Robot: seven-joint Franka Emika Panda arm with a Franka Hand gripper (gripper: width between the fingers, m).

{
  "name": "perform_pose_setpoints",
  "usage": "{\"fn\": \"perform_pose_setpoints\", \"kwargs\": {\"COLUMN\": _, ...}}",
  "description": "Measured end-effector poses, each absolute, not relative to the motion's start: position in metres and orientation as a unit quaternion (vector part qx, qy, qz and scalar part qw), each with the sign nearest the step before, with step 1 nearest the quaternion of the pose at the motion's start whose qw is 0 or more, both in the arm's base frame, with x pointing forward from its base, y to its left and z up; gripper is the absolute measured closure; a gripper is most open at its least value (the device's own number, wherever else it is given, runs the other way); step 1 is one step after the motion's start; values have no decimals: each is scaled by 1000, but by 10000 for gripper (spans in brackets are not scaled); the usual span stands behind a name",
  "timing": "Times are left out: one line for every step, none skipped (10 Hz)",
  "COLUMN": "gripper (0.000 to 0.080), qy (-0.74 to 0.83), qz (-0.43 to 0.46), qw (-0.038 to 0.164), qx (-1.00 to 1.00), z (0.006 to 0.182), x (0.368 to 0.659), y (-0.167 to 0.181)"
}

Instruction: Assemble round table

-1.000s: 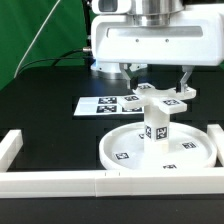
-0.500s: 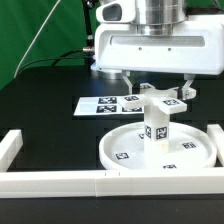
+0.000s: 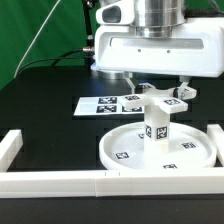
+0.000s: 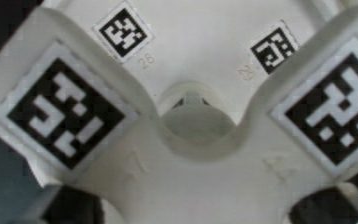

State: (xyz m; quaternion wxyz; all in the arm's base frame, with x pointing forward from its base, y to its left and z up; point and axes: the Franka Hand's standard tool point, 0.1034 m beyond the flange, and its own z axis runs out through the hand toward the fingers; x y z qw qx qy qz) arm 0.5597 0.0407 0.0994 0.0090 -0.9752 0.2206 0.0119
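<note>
Exterior view: the gripper [image 3: 158, 88] hangs straight over the cross-shaped base [image 3: 160, 97], a finger [image 3: 134, 85] at either side of it.
Landmark: the round disc [image 3: 160, 150] lies flat on the black table [image 3: 45, 85], just inside the white rail frame [image 3: 60, 181].
Leg: the short leg [image 3: 158, 125] stands upright on the disc's middle.
Base: the cross sits level on top of the leg, directly above the disc's hub.
Key relation: the leg's long axis runs vertical, in line with the wrist, so any turn or press would act straight down it.
Wrist view: the cross-shaped base [image 4: 185, 110] fills the picture, its tagged arms spreading from a round centre.
Hand state: the fingers flank the cross; whether they pinch it I cannot tell.
Marker board: the marker board [image 3: 103, 104] lies behind the disc.
</note>
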Motion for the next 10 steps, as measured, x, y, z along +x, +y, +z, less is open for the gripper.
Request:
{"fn": "perform_pose_setpoints", "kwargs": {"gripper": 362, "qy": 271, "qz": 12, "qw": 9, "qx": -963, "z": 99, "x": 560, "y": 41}}
{"fn": "perform_pose_setpoints", "kwargs": {"gripper": 362, "qy": 297, "qz": 13, "qw": 8, "qx": -955, "z": 99, "x": 560, "y": 41}}
{"fn": "perform_pose_setpoints", "kwargs": {"gripper": 362, "qy": 330, "qz": 12, "qw": 9, "qx": -944, "z": 99, "x": 561, "y": 41}}
{"fn": "perform_pose_setpoints", "kwargs": {"gripper": 362, "qy": 367, "qz": 13, "qw": 11, "qx": -930, "z": 99, "x": 564, "y": 41}}
{"fn": "perform_pose_setpoints", "kwargs": {"gripper": 362, "qy": 390, "qz": 14, "qw": 11, "qx": -921, "z": 99, "x": 565, "y": 40}}
{"fn": "perform_pose_setpoints", "kwargs": {"gripper": 362, "qy": 408, "qz": 14, "qw": 11, "qx": -913, "z": 99, "x": 565, "y": 40}}
{"fn": "perform_pose_setpoints", "kwargs": {"gripper": 362, "qy": 458, "qz": 13, "qw": 12, "qx": -889, "z": 99, "x": 565, "y": 41}}
{"fn": "perform_pose_setpoints", "kwargs": {"gripper": 362, "qy": 504, "qz": 12, "qw": 14, "qx": -864, "z": 99, "x": 565, "y": 41}}
{"fn": "perform_pose_setpoints", "kwargs": {"gripper": 361, "qy": 537, "qz": 11, "qw": 13, "qx": -843, "z": 99, "x": 565, "y": 41}}
{"fn": "perform_pose_setpoints", "kwargs": {"gripper": 361, "qy": 578, "qz": 11, "qw": 13, "qx": -816, "z": 99, "x": 565, "y": 41}}
